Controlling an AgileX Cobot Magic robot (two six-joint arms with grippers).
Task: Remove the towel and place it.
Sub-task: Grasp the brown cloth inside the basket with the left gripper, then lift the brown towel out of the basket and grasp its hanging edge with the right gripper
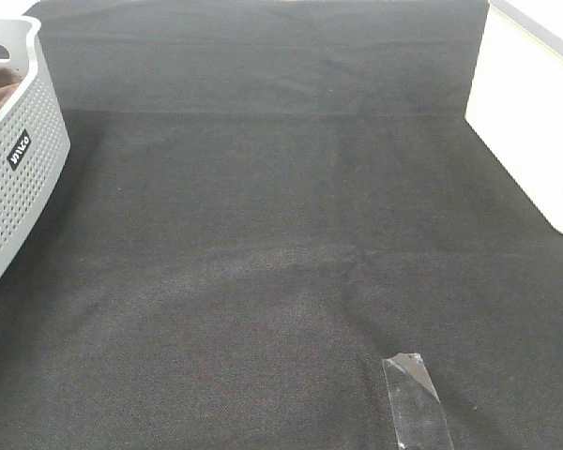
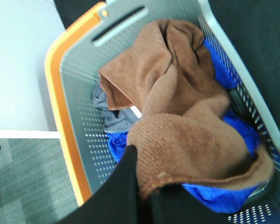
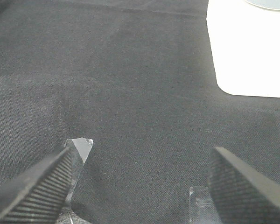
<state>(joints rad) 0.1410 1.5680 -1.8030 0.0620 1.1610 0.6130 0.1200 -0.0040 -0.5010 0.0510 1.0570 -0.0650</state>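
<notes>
Inside the grey basket (image 2: 70, 93) at the left edge of the counter (image 1: 281, 234), the brown towel (image 2: 177, 93) sits bunched on a blue cloth (image 2: 219, 198) and a grey cloth (image 2: 113, 120), nothing removed or placed yet; left end effector (image 2: 196, 172) at its fold, grip can't tell, right end effector (image 3: 140, 186) spread apart over the counter.

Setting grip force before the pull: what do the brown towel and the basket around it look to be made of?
The towel looks like soft terry or microfibre cloth, matte: fuzzy nap, limp folds. The basket looks like rigid moulded plastic, grey with a slight sheen: even rows of small holes, a moulded handle slot. Its orange rim is probably plastic too.
</notes>
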